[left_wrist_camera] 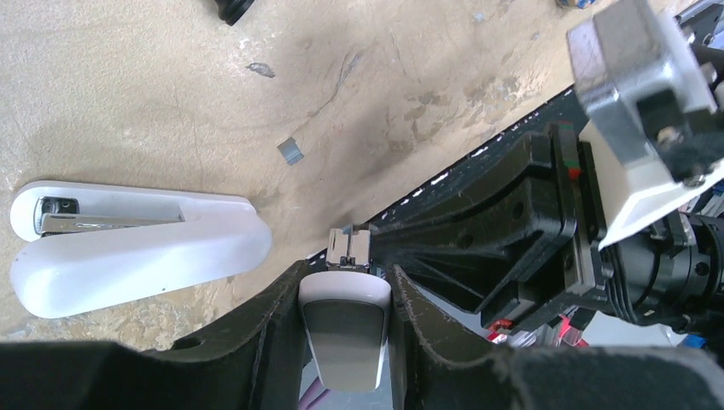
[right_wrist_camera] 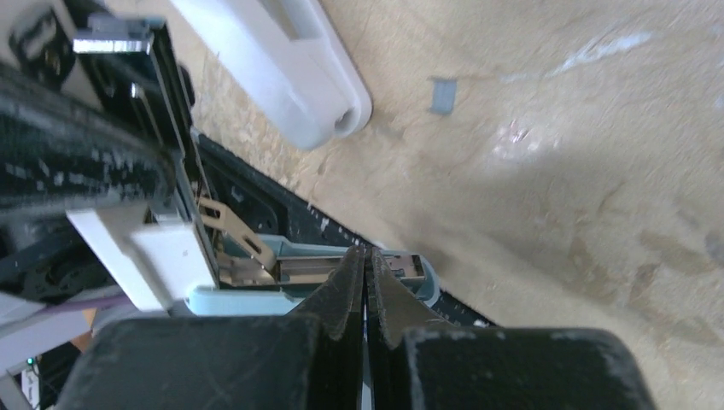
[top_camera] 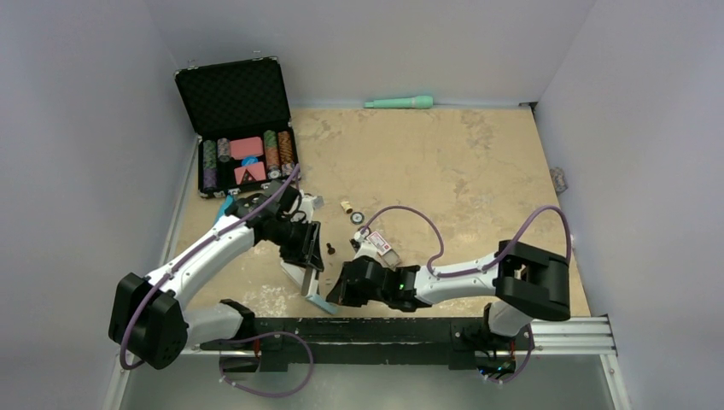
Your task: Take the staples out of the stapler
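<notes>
- Left gripper (left_wrist_camera: 346,282), partly open, clamps the white-and-grey plastic stapler (left_wrist_camera: 344,337) at the near edge of the tan bench (left_wrist_camera: 171,102).
- Right gripper (right_wrist_camera: 365,260), fully closed and empty, has its tips at the silver metal staple channel (right_wrist_camera: 294,271).

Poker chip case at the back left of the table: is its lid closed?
No, the poker chip case stands open, with its rows of chips on show.

1 high rear overhead of the table (top_camera: 444,171); 2 close wrist views, white stapler part (left_wrist_camera: 128,248) in both.
</notes>
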Controlling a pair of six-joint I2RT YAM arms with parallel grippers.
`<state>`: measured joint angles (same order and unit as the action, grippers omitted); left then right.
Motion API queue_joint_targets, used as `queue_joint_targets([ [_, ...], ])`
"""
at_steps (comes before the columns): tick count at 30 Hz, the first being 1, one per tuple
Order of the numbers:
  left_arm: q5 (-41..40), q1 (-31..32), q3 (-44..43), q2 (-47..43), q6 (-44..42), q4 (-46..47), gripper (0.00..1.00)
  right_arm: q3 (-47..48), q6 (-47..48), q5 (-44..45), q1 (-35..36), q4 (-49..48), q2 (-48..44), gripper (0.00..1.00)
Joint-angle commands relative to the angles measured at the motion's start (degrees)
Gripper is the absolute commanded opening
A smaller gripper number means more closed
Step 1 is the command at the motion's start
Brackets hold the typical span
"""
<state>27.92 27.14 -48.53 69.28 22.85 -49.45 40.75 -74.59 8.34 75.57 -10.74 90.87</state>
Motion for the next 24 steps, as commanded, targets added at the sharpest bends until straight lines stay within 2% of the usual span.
queue_joint_targets([
  [1, 1.1, -0.2, -2.2, -2.4, -1.1, 5.5, 0.0, -0.6, 0.8, -1.2, 3.8, 3.5, -3.9, 0.0],
  [10, 1.7, -0.2, -2.2, -3.0, -1.2, 5.6, 0.0, -2.3, 0.5, -0.4, 8.5, 9.3, -11.0, 0.0],
  [17, 2.4, -0.2, -2.1, -4.4, -1.3, 6.0, 0.0, -0.1, 0.0, 1.5, 11.8, 12.6, -12.4, 0.0],
  [24, 2.7, -0.2, -1.8, -5.5, -1.2, 6.2, 0.0, -2.6, -0.2, 4.7, 12.3, 8.8, -17.0, 0.0],
])
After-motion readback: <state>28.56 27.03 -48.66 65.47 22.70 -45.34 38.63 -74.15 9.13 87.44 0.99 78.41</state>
